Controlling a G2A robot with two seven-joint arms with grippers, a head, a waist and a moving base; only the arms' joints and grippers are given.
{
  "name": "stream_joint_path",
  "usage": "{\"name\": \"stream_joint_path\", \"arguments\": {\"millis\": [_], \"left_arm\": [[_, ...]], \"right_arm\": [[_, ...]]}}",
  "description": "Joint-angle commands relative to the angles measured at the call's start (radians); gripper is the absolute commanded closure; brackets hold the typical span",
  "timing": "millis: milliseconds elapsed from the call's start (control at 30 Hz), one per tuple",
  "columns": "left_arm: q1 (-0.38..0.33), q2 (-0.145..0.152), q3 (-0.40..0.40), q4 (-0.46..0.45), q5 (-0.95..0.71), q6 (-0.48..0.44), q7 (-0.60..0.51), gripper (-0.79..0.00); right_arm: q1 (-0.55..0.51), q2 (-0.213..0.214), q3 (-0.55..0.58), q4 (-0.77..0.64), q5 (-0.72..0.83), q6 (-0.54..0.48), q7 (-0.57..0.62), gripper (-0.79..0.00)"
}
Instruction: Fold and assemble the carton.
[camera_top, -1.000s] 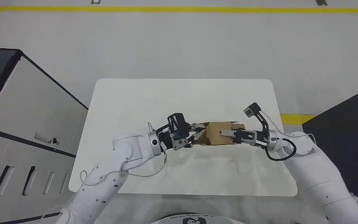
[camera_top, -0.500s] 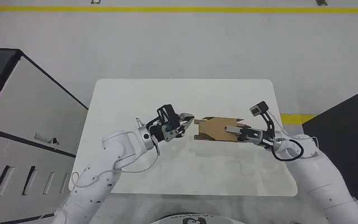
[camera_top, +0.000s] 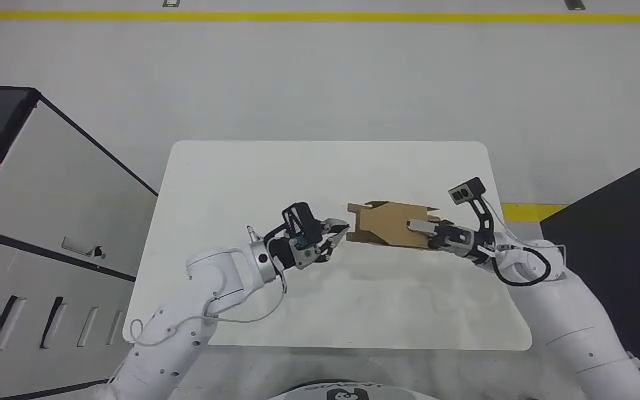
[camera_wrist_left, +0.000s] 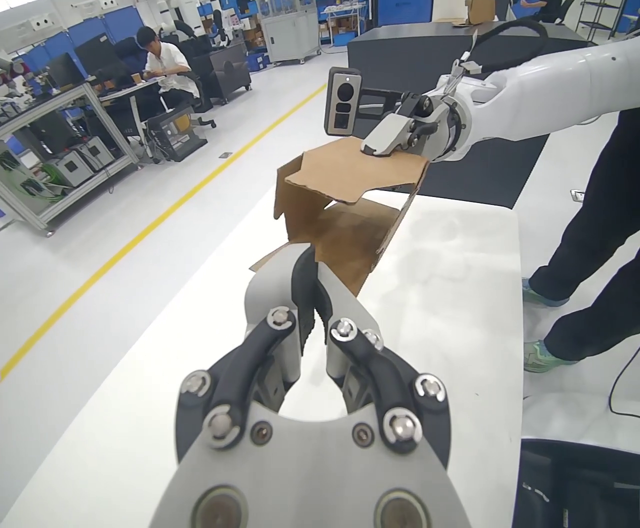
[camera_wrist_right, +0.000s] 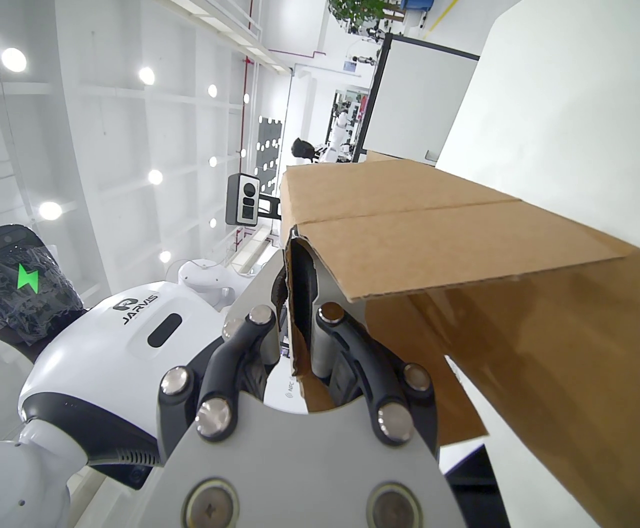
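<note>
The brown carton (camera_top: 388, 222) is held above the white table (camera_top: 250, 180), partly opened into a sleeve with its flaps loose. My right gripper (camera_top: 422, 227) is shut on the carton's top panel at its right end. In the right wrist view the fingers (camera_wrist_right: 320, 320) pinch the panel's edge, and the carton (camera_wrist_right: 425, 235) stretches away from them. My left gripper (camera_top: 337, 234) is shut and holds nothing, with its tips just left of the carton's open end. In the left wrist view, the left gripper (camera_wrist_left: 306, 260) points at the carton (camera_wrist_left: 350, 175), and I cannot tell if they touch.
The table has free room in front, behind and to the left. A grey cabinet (camera_top: 50, 180) stands off the table's left edge. A black one (camera_top: 600, 215) stands off the right edge.
My left gripper drew back from the carton's left end, then settled just short of it. My right gripper lifted the carton slightly.
</note>
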Motion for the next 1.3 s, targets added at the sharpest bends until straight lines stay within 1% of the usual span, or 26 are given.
{"name": "stream_joint_path", "arguments": {"millis": [0,200,467,833,900,1000,1133,1267], "left_arm": [[-0.012,-0.003,0.021,0.006,0.0,0.0,0.004,0.0],[-0.033,-0.007,0.063,0.007,-0.018,-0.027,-0.002,0.0],[-0.05,-0.009,0.097,0.005,-0.022,-0.049,-0.021,0.0],[-0.062,-0.013,0.14,0.006,-0.017,-0.037,-0.023,0.0],[-0.062,-0.012,0.135,0.005,-0.012,-0.032,-0.024,0.0],[-0.053,-0.007,0.105,0.0,-0.008,-0.02,-0.025,0.0],[-0.024,0.004,0.052,-0.01,-0.008,-0.019,-0.027,0.0],[0.002,0.012,0.02,-0.021,-0.008,-0.022,-0.03,0.0]], "right_arm": [[0.002,-0.003,-0.003,0.001,0.001,0.002,0.004,0.0],[0.002,-0.008,-0.001,0.005,-0.011,0.014,-0.005,0.0],[0.001,-0.014,0.002,0.0,-0.041,0.051,-0.043,0.0],[-0.001,-0.024,-0.002,-0.023,-0.064,0.07,-0.069,0.0],[-0.004,-0.026,0.0,-0.027,-0.064,0.071,-0.07,0.0],[-0.013,-0.026,0.009,-0.031,-0.058,0.066,-0.066,0.0],[-0.025,-0.026,0.03,-0.032,-0.045,0.051,-0.046,0.0],[-0.038,-0.025,0.052,-0.034,-0.032,0.031,-0.025,0.0]]}}
